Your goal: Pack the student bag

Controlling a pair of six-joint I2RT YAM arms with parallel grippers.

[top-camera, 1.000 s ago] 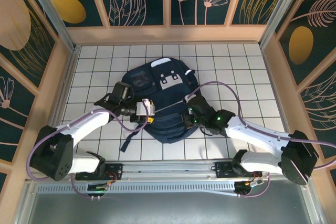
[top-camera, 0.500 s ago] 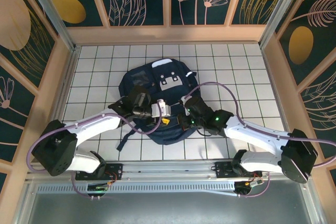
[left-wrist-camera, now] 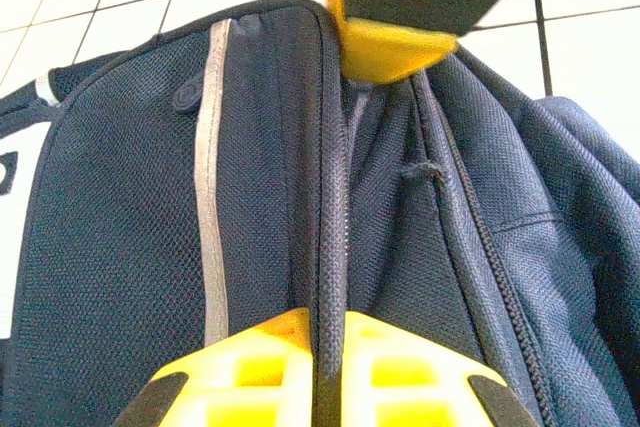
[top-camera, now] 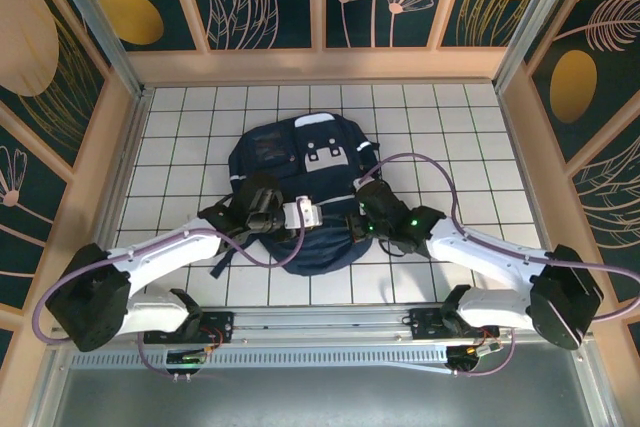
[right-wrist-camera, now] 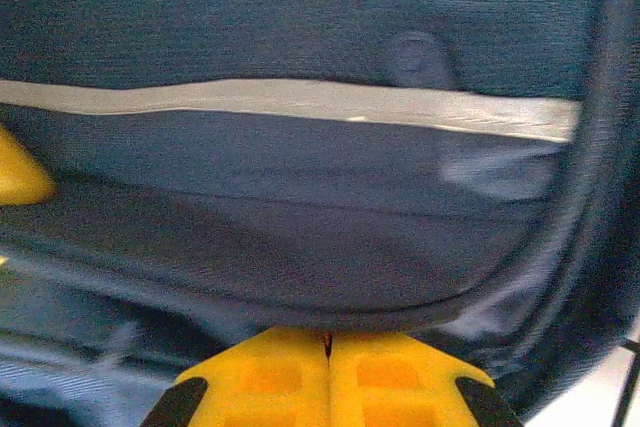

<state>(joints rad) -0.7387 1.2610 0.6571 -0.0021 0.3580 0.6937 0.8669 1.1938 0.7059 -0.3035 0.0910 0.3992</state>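
Observation:
The student bag [top-camera: 300, 152], navy with grey stripes and white patches, lies flat on the tiled table, its lower end bunched between both arms. My left gripper [top-camera: 318, 215] is at that lower end, and in the left wrist view it [left-wrist-camera: 330, 325] is shut on a raised seam of the bag [left-wrist-camera: 250, 197]. My right gripper [top-camera: 353, 219] sits just right of it. In the right wrist view its yellow fingers [right-wrist-camera: 328, 337] are pressed together on a fold of the bag's fabric [right-wrist-camera: 300, 197]. The two grippers face each other, a few centimetres apart.
A loose strap [top-camera: 222, 259] trails off the bag's lower left corner. Wooden walls [top-camera: 115, 147] close in the table on the left, right and far sides. Bare tiles [top-camera: 450, 137] lie on both sides of the bag.
My left gripper has moved right along the bag's lower end and shut on its seam. The bag has turned straighter and stayed roughly in place. The right gripper stayed shut.

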